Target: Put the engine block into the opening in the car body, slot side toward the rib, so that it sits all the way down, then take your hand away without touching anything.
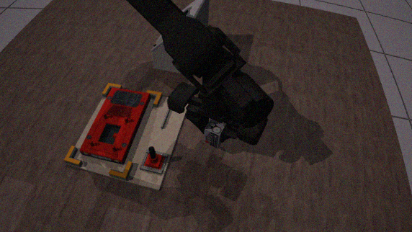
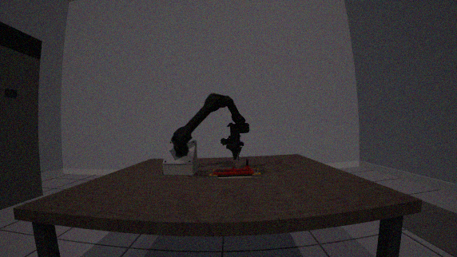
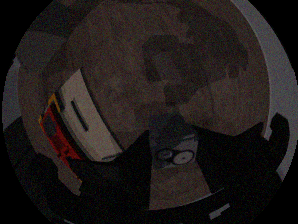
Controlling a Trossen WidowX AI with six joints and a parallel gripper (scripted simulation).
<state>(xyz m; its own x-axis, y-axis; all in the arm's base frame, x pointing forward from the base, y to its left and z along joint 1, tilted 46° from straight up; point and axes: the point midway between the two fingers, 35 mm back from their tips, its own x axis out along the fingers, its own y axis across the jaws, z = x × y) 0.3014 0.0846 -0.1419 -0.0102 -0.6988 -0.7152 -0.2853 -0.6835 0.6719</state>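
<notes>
The grey engine block (image 1: 214, 132) (image 3: 175, 150) is held between my fingertips, with two round marks on its top. My gripper (image 1: 215, 134) (image 3: 167, 131) is shut on it. In the top view it hangs above the table, to the right of the pale board. In the exterior view the gripper (image 2: 236, 158) hangs just above and behind the board's level. The red car body (image 1: 119, 124) (image 2: 236, 171) (image 3: 64, 143) lies in the yellow corner brackets. Its dark opening (image 1: 109, 133) is empty, with a small red rib jutting in from the right side. The block's slot side cannot be made out.
The pale board (image 1: 151, 135) (image 3: 95, 120) also carries a thin slot (image 1: 166, 119) and a red-based piece with an upright black knob (image 1: 153, 155), which stands up near the board's front right corner. The white robot base (image 1: 163, 59) (image 2: 180, 167) stands behind the board.
</notes>
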